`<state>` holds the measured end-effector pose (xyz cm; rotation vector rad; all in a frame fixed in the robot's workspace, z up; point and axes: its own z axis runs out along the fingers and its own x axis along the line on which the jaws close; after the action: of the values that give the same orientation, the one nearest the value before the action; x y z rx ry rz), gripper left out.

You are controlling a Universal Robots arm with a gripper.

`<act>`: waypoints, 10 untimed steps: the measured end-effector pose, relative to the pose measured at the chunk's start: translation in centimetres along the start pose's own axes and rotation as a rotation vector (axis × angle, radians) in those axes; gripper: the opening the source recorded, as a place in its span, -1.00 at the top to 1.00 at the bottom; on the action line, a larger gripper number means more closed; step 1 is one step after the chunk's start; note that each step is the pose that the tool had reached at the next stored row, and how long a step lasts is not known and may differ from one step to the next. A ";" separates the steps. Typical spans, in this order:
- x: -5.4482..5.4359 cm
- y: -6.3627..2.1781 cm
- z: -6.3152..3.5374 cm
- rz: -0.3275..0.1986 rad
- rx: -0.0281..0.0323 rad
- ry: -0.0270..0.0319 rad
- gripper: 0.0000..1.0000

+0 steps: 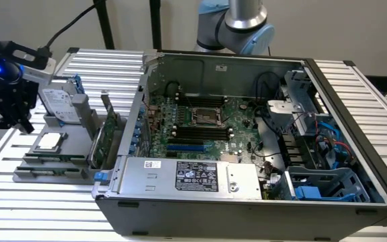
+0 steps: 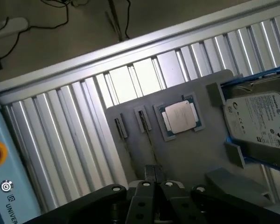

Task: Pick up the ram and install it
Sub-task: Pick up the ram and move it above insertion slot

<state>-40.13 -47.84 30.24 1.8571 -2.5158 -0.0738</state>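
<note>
Open tower computer case (image 1: 247, 214) lies on its side on a slatted aluminium tabletop (image 1: 46, 214), with the motherboard (image 1: 210, 108) exposed and the power supply (image 1: 187, 175) along the near wall. Black memory slots (image 1: 200, 132) sit mid-board, just below the bare processor socket. In the exterior view a grey parts tray (image 1: 69, 131) lies at 9 o'clock from the case, just beside its wall. On the tray, a hard drive (image 1: 59, 105) stands propped at the 12 o'clock end. A square silver processor (image 1: 49, 142) lies flat in its recess below that. The ram (image 1: 49, 159) lies edge-up in a narrow slot at 6 o'clock from the processor, with a second stick (image 1: 46, 172) in the parallel slot beyond. An upright expansion card (image 1: 107, 138) stands at the tray's 3 o'clock edge, nearest the case. The gripper (image 1: 25, 127) hangs at 9 o'clock from the hard drive, above the tray's outer edge and clear of every part. From the wrist view, the gripper (image 2: 154, 173) has its fingers (image 2: 149, 173) clenched together with nothing between them. The same view shows the ram (image 2: 148, 140) as a thin dark line seated in the tray (image 2: 196, 154), beside the processor (image 2: 179, 116). The hard drive (image 2: 259, 116) and the tabletop (image 2: 84, 121) are also visible there. The arm's grey joint (image 1: 244, 22) rises behind the case at 12 o'clock.
</note>
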 end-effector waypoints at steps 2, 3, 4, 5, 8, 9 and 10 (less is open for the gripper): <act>0.0 0.00 0.13 -0.035 0.0003 0.0013 1.00; 0.0 -0.01 0.19 -0.052 0.0005 0.0019 1.00; 0.0 -0.01 0.25 -0.068 0.0007 0.0026 1.00; 0.0 -0.01 0.32 -0.083 0.0010 0.0030 1.00; 0.0 -0.02 0.51 -0.119 0.0017 0.0044 1.00; 0.1 -0.02 0.57 -0.128 0.0020 0.0048 1.00; 0.1 -0.04 0.64 -0.136 0.0030 0.0048 1.00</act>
<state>-40.14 -47.92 29.61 2.0250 -2.3846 -0.0668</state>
